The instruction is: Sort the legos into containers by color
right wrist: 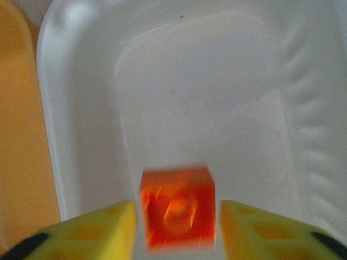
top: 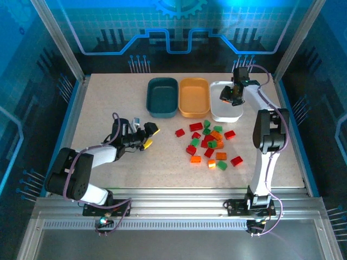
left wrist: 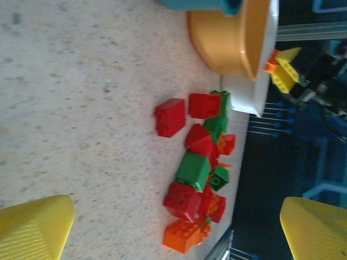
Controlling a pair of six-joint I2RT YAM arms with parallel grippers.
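Note:
My right gripper [top: 230,97] hangs over the white tray [top: 227,115]. In the right wrist view its yellow fingers [right wrist: 92,233] stand apart on either side of a blurred orange-red brick [right wrist: 177,214], with a thin gap on each side, above the white tray's floor [right wrist: 217,81]. My left gripper [top: 148,136] hovers above the table left of the lego pile [top: 209,143], open and holding nothing. The left wrist view shows its gripper [left wrist: 176,216] facing the red, green and orange bricks [left wrist: 195,170]. The dark teal tray [top: 162,97] and the orange tray [top: 194,97] hold nothing.
The three trays stand side by side at the back of the table. The orange tray's rim [right wrist: 21,135] borders the white tray on the left. The table [top: 108,103] is speckled beige, with a metal frame and blue walls around it.

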